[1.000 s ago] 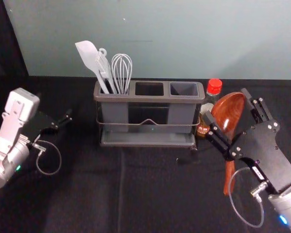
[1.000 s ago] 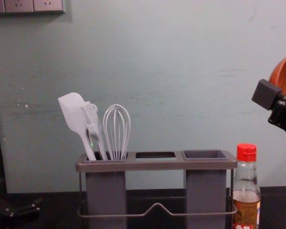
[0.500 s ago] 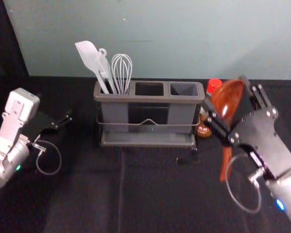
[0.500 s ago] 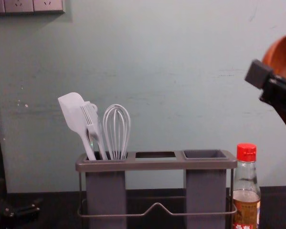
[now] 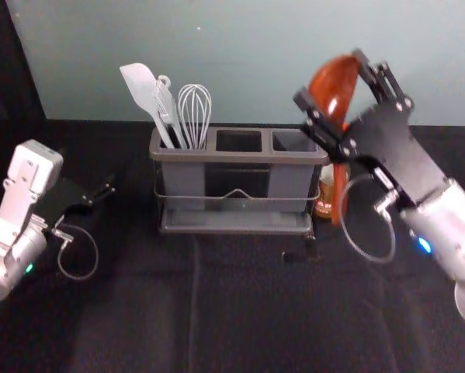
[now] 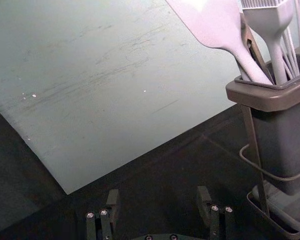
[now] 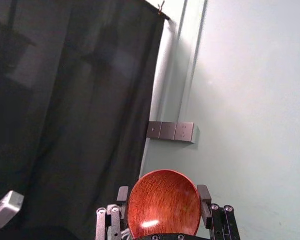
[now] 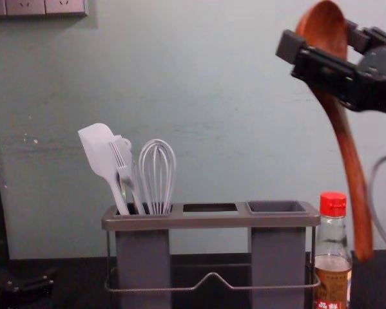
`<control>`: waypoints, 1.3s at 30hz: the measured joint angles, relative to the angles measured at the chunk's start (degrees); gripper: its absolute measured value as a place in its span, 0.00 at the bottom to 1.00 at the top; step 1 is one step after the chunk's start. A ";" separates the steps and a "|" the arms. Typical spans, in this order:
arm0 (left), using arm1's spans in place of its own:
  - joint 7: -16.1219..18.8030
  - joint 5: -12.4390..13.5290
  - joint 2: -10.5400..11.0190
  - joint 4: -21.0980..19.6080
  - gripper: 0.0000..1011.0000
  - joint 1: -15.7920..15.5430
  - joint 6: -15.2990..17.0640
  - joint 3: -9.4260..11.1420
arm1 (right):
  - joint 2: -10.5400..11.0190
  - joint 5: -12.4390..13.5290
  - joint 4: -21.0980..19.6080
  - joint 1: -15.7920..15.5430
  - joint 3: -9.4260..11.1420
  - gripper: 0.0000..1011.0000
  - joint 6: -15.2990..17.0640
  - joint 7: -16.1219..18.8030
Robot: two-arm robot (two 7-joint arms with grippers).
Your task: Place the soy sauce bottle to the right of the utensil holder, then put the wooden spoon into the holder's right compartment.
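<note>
High at the right in the head view, my right gripper [image 5: 331, 76] is shut on the bowl of the wooden spoon [image 5: 334, 87]. The right wrist view has the bowl [image 7: 164, 205] between the fingers of my right gripper [image 7: 163, 192]. In the chest view the handle [image 8: 351, 167] hangs down, slightly tilted, its end just right of the soy sauce bottle. That bottle stands upright just right of the utensil holder [image 8: 212, 223], whose right compartment [image 8: 276, 208] is empty. My left gripper [image 5: 100, 194] is parked at the left; the left wrist view shows the left gripper [image 6: 158, 196] open.
A white spatula [image 5: 143, 92], a brush and a whisk [image 5: 195, 113] stand in the holder's left compartment. The middle compartment [image 5: 238, 141] lies between the outer two. Behind the table rises a plain wall [image 5: 240, 62], with dark cloth at its left.
My right gripper has carried the spoon up, away from the robot and leftward, toward the holder. The whole handle has come into the chest view. The left arm and bottle stay put.
</note>
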 joint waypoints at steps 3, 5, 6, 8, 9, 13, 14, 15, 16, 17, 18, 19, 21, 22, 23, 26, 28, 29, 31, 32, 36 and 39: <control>0.00 0.00 0.00 0.00 0.99 0.00 0.00 0.00 | -0.25 0.33 2.49 3.65 -0.85 0.83 0.54 0.54; 0.00 0.00 0.00 0.00 0.99 0.00 0.00 0.00 | -0.42 0.32 3.78 5.23 -1.19 0.83 0.64 0.70; 0.00 0.00 0.00 0.00 0.99 0.00 0.00 0.00 | -0.56 0.28 4.66 6.27 -1.46 0.83 0.70 0.74; 0.00 0.00 0.00 0.00 0.99 0.00 0.00 0.00 | -0.91 0.09 6.90 8.72 -2.07 0.83 0.61 0.99; 0.00 0.00 0.00 0.00 0.99 0.00 0.00 0.00 | -1.04 0.05 7.74 9.55 -2.31 0.83 0.41 1.24; 0.00 0.00 0.00 0.00 0.99 0.00 0.00 0.00 | -2.17 -0.10 13.49 14.43 -3.69 0.83 -1.74 2.37; 0.00 0.00 0.00 0.00 0.99 0.00 0.00 0.00 | -2.40 -0.11 14.43 15.23 -3.88 0.83 -2.14 2.53; 0.00 0.00 0.00 0.00 0.99 0.00 0.00 0.00 | -2.83 -0.12 15.97 16.46 -4.15 0.83 -2.94 2.73; 0.00 0.00 0.00 0.00 0.99 0.00 0.00 0.00 | -3.08 -0.13 16.90 17.16 -4.30 0.83 -3.44 2.95; 0.00 0.00 0.00 0.00 0.99 0.00 0.00 0.00 | -3.35 -0.14 17.78 17.85 -4.45 0.83 -3.93 3.05; 0.00 0.00 0.00 0.00 0.99 0.00 0.00 0.00 | -3.62 -0.15 18.57 18.47 -4.58 0.83 -4.47 3.16; 0.00 0.00 0.00 0.00 0.99 0.00 0.00 0.00 | -4.11 -0.18 20.06 19.62 -4.85 0.83 -5.33 3.45; 0.00 0.00 0.00 0.00 0.99 0.00 0.00 0.00 | -4.62 -0.23 21.56 20.73 -5.11 0.83 -6.17 3.66; 0.00 0.00 0.00 0.00 0.99 0.00 0.00 0.00 | -5.10 -0.32 22.89 21.72 -5.33 0.83 -6.90 3.88; 0.00 0.00 0.00 0.00 0.99 0.00 0.00 0.00 | -5.33 -0.39 23.62 22.18 -5.43 0.83 -7.29 3.95; 0.00 0.00 0.00 0.00 0.99 0.00 0.00 0.00 | -6.17 -0.51 26.20 23.79 -5.75 0.83 -8.78 4.37; 0.00 0.00 0.00 0.00 0.99 0.00 0.00 0.00 | -6.80 -0.58 28.28 24.97 -5.96 0.83 -10.00 4.72; 0.00 0.00 0.00 0.00 0.99 0.00 0.00 0.00 | -6.80 -0.58 28.28 24.97 -5.96 0.83 -10.00 4.72; 0.00 0.00 0.00 0.00 0.99 0.00 0.00 0.00 | -7.44 -0.72 30.50 26.06 -6.11 0.83 -11.18 4.93; 0.00 0.00 0.00 0.00 0.99 0.00 0.00 0.00 | -7.64 -0.79 31.28 26.43 -6.11 0.83 -11.67 5.05; 0.00 0.00 0.00 0.00 0.99 0.00 0.00 0.00 | -8.72 -0.95 34.98 27.91 -6.07 0.83 -13.82 5.29; 0.00 0.00 0.00 0.00 0.99 0.00 0.00 0.00 | -9.65 -0.99 38.20 28.88 -5.75 0.83 -15.38 5.38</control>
